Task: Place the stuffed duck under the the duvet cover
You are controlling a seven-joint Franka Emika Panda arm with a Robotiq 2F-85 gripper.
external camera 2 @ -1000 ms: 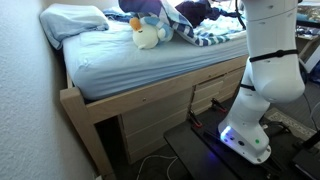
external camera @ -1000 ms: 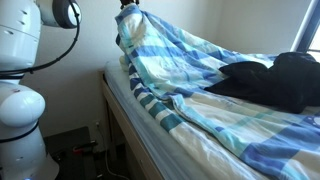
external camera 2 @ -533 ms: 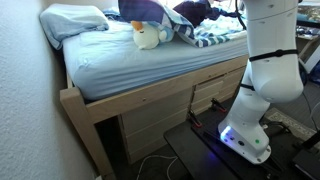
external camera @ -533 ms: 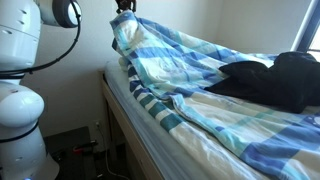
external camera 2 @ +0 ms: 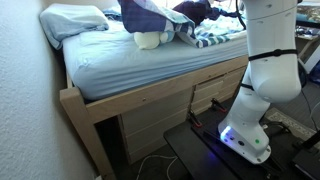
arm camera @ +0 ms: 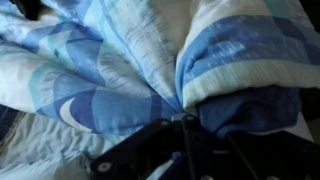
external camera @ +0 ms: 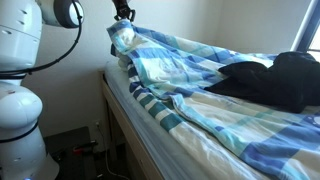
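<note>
– Lowering is the step in hand, I'd judge. The gripper (external camera: 122,14) is clamped on a bunched corner of the broad-striped light blue, white and teal duvet cover (external camera: 200,62) and holds it above the bed. In the wrist view the folds all gather to where it pinches.

– And the toy?

– The small cream-white plush stuffed duck (external camera 2: 151,41) lies on the pale blue fitted sheet (external camera 2: 120,68), right of the soft light blue pillow (external camera 2: 72,20). The raised cover hangs just over it, but its front shows.

– So how to finish well?

– Carry the corner toward the pillow, past the duck, before sinking and letting go. Then the hem lands beyond the toy rather than bumping it.

– Room?

– Bare sheet lies between pillow and duck, and between the duck and the mattress edge above the light wooden bed frame (external camera 2: 150,100). Far right, the black bundle of fabric (external camera: 275,80) rests on the cover, so slack may run short.
</note>
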